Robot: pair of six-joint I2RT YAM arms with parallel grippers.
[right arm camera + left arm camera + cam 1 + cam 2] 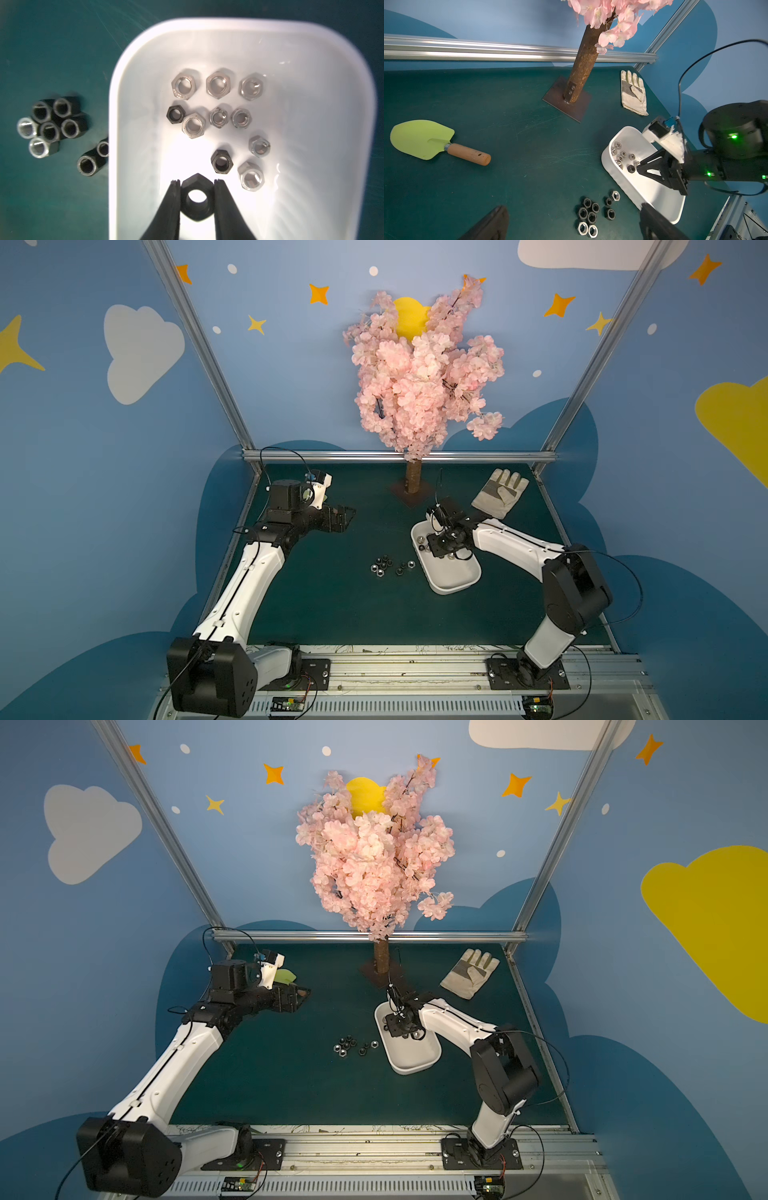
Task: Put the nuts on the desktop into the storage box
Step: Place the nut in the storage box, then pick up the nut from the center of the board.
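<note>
Nuts (591, 216) not yet boxed, about nine, lie in a tight cluster on the desk (332, 605) just left of the box (453, 585). Ten more lie flat inside the box's far end. The right gripper (196, 181) hangs over that end, its jaws nearly closed on one dark nut (197, 197), pinched across its flats. I judge it is held there so that letting go drops it among the others. The left gripper (340, 519) sits far left, jaws wide and empty, clear of the work. A glove (500, 492), a trowel (423, 139) and the tree (412, 477) stand well apart. Nothing blocks the short path from cluster to box, though the touching nuts may be awkward to single out.
</note>
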